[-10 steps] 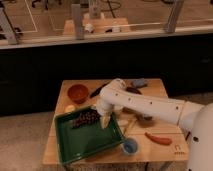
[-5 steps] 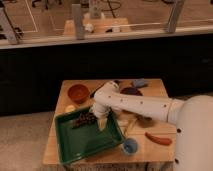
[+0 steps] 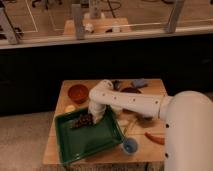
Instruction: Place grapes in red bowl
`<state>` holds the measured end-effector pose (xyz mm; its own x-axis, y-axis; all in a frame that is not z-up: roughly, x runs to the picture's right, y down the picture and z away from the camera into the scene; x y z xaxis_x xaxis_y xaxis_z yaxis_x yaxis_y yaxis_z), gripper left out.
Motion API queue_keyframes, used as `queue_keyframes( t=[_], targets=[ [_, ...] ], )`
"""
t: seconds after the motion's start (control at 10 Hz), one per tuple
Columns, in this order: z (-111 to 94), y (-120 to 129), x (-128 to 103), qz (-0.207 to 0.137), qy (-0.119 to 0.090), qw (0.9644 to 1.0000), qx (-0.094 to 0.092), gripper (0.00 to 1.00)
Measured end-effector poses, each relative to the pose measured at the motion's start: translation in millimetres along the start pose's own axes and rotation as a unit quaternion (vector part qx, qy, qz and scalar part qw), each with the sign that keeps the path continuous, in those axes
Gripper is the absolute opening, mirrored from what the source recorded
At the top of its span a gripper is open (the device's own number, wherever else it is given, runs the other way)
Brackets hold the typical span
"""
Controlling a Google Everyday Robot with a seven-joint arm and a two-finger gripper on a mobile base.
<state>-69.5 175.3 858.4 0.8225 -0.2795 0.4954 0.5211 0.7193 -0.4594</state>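
One claw (image 3: 95,118) hovers over the green tray (image 3: 86,143), grapes (image 3: 82,121) just beside it, red bowl (image 3: 78,93) beyond; its grip cannot be told.

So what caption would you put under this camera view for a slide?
The robot's gripper hangs by the grapes in a green tray, the red bowl standing beyond it.
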Motion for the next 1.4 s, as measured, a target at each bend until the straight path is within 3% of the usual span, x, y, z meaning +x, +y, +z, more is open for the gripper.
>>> queue_keyframes(
  t=[0.2,0.3,0.4,0.6,1.0,1.2,1.4],
  targets=[
    [-3,-2,-2,0.003,-0.012,0.9999,-0.008,0.07],
    [-9,-1,-2,0.000,-0.026,0.9996,-0.007,0.02],
    [-19,2,-4,-0.008,-0.046,0.9989,-0.005,0.00],
    [-57,1,-16,-0.033,-0.068,0.9970,0.015,0.00],
    [-142,-17,-47,-0.077,-0.087,0.9911,0.065,0.00],
    [-159,-47,-57,-0.082,-0.093,0.9884,0.088,0.00],
    [-155,-81,-50,-0.077,-0.093,0.9873,0.104,0.00]
  ],
)
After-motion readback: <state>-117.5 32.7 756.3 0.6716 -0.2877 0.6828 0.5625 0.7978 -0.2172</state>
